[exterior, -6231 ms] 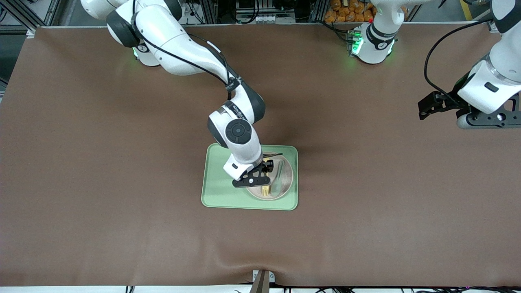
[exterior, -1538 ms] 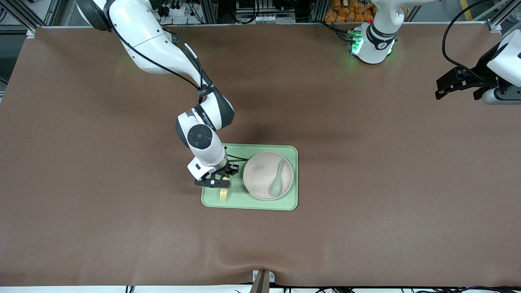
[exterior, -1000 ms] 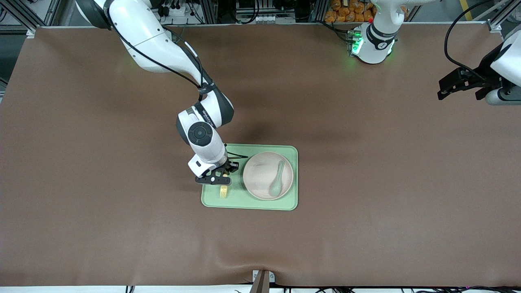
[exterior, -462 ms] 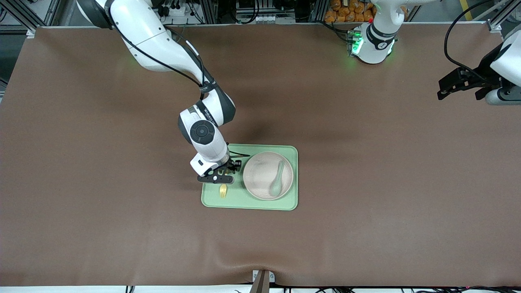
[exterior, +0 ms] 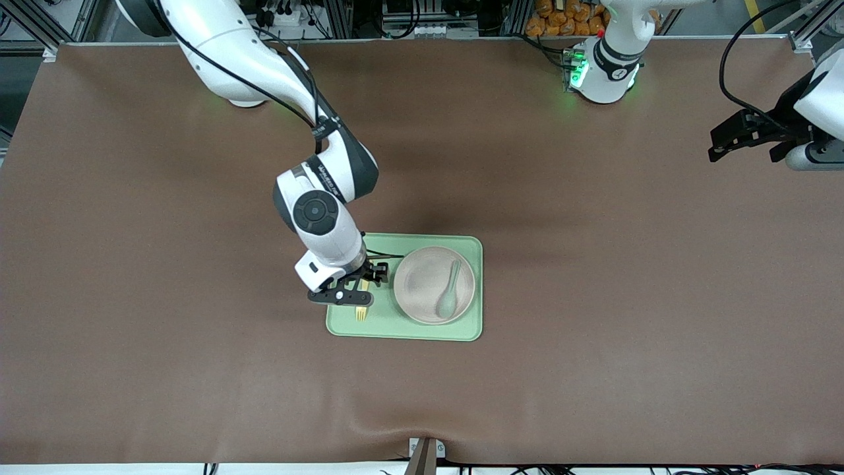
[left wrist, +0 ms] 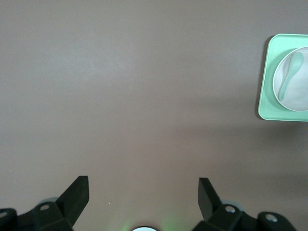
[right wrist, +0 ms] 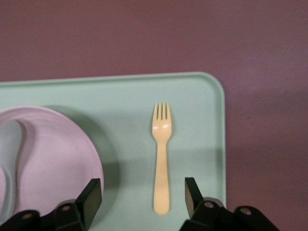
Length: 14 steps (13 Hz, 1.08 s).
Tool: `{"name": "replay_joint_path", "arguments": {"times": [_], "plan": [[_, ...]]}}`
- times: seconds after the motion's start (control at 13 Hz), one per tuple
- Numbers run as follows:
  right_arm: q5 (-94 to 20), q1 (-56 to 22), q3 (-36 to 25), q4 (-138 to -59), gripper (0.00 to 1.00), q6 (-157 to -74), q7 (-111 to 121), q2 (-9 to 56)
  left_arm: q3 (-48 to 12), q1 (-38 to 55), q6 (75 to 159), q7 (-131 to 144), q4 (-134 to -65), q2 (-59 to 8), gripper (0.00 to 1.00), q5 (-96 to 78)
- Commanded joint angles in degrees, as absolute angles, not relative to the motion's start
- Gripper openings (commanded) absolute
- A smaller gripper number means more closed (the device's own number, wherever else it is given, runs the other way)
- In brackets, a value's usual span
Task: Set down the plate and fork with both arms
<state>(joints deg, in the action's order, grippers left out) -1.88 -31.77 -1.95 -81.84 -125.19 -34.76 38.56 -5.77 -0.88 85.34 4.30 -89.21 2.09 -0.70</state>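
While left gripper (exterior: 725, 138) waits, fingers apart, over table's left-arm edge, right gripper (right wrist: 142, 192) hovers, fingers spread, over fork (right wrist: 161, 154) lying on tray (exterior: 405, 328) beside plate (exterior: 415, 284) holding spoon (exterior: 449, 298), mid-table.

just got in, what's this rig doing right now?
The right gripper hovers open over the light-green tray, directly above the fork, which lies flat on the tray beside the plate and is not held. A pale green spoon rests in the plate. The left gripper waits open, up over the bare brown table at the left arm's end, holding nothing.
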Motion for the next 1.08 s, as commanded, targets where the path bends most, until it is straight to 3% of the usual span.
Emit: {"name": "replay_joint_path", "arguments": {"times": [0.0,0.46,1.0], "plan": [[-2.4,-27.0,-1.3,-80.9,1.00,-118.9,-33.7,33.8,-6.2,-1.0,85.7,4.0,-89.4,2.5,1.00,-0.5],[-2.2,-17.7,-0.7,-80.6,1.00,-107.3,-30.1,25.6,-6.2,-1.0,85.7,4.0,-89.4,2.5,1.00,-0.5],[-1.8,1.7,11.3,-80.6,1.00,-99.2,-22.3,19.7,-6.2,-1.0,85.7,4.1,-89.4,2.5,1.00,-0.5]]}}
